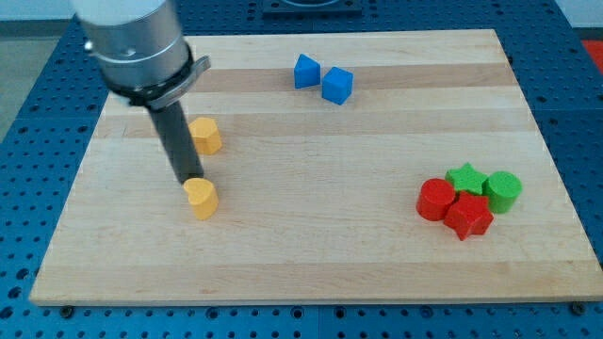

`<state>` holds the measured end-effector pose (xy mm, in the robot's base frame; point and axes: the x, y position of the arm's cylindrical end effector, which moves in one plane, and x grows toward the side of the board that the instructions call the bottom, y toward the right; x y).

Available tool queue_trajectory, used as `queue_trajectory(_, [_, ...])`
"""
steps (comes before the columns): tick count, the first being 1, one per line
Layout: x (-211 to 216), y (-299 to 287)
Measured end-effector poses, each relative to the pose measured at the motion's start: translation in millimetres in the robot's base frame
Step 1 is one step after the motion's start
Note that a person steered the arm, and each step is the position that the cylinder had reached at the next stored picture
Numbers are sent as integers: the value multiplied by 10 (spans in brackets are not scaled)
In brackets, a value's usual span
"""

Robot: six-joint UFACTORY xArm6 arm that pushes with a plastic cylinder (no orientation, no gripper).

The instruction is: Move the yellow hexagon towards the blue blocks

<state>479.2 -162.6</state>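
The yellow hexagon lies on the wooden board at the view's left, just right of my rod. A yellow heart block lies below it. My tip rests at the heart's upper left edge, below and left of the hexagon. Two blue blocks sit near the view's top centre: a blue triangle-like block and a blue cube, touching each other, far up and right of the hexagon.
At the view's right is a cluster: a red cylinder, a red star, a green star and a green cylinder. The wooden board lies on a blue perforated table.
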Motion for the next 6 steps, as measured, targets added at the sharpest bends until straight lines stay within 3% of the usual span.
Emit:
queue_trajectory(1, [-311, -27])
queue_trajectory(2, [-1349, 218])
queue_trajectory(3, [-1547, 339])
queue_trajectory(5, [-1533, 366])
queue_trajectory(6, [-1198, 216])
